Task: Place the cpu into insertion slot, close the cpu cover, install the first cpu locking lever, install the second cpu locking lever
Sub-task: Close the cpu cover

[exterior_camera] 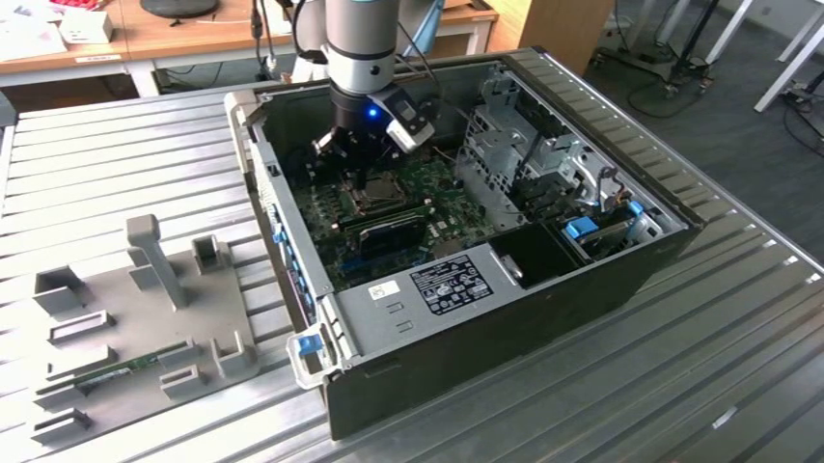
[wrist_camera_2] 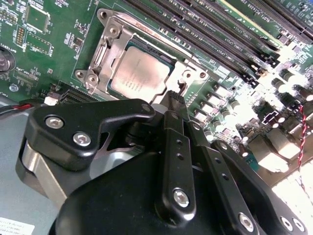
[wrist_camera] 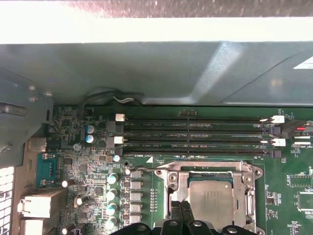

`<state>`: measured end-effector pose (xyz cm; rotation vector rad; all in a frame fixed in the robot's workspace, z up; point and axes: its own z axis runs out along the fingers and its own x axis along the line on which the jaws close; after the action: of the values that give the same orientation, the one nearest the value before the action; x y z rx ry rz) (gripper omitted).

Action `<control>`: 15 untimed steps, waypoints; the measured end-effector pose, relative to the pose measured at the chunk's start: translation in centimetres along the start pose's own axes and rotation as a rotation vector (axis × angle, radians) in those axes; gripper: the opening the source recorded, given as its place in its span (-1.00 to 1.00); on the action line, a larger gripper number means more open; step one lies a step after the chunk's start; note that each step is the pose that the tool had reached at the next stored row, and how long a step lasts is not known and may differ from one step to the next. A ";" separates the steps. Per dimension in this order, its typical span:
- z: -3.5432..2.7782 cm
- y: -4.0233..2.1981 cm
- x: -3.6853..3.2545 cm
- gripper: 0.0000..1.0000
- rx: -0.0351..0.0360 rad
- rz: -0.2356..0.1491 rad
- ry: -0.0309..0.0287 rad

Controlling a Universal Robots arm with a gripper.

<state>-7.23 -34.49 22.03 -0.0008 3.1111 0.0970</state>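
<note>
Seeing, in the exterior view, the open computer case (exterior_camera: 515, 338) lying on the ribbed metal surface (exterior_camera: 721, 386), with much free room along its near side. Noticing a grey fixture plate (exterior_camera: 129, 318) lying close beside it, at the exterior view's left. Reaching down with the arm (exterior_camera: 361, 39) between the case walls, over the green circuit board (exterior_camera: 438, 193), with free room toward the drive cages (exterior_camera: 541, 154). Holding the end effector (wrist_camera_2: 173, 98) with its fingers pressed together, nothing visible between them, the tip at the edge of the cpu cover (wrist_camera_2: 113, 46); touching or not, cannot tell. Finding the cpu (wrist_camera_2: 139, 73) already sitting inside the insertion slot (wrist_camera: 208, 175), the cover lying flat around it. Seeing the long black memory slots (wrist_camera: 195, 132) running just beside the socket. Noting a black-and-white label (exterior_camera: 451, 283) on the metal box near the case front, its print not being readable.
</note>
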 end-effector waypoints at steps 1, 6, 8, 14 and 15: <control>-0.09 0.01 0.00 -0.80 0.0000 0.000 0.0000; -0.20 0.02 -0.01 -0.80 -0.0004 0.000 -0.0003; -0.22 0.02 -0.01 -0.80 -0.0001 0.000 -0.0001; -0.34 0.02 -0.01 -0.80 -0.0001 0.000 -0.0001; -0.34 0.02 -0.01 -0.80 -0.0002 0.000 -0.0002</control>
<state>-7.23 -34.48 22.37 -0.0009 3.1109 0.0973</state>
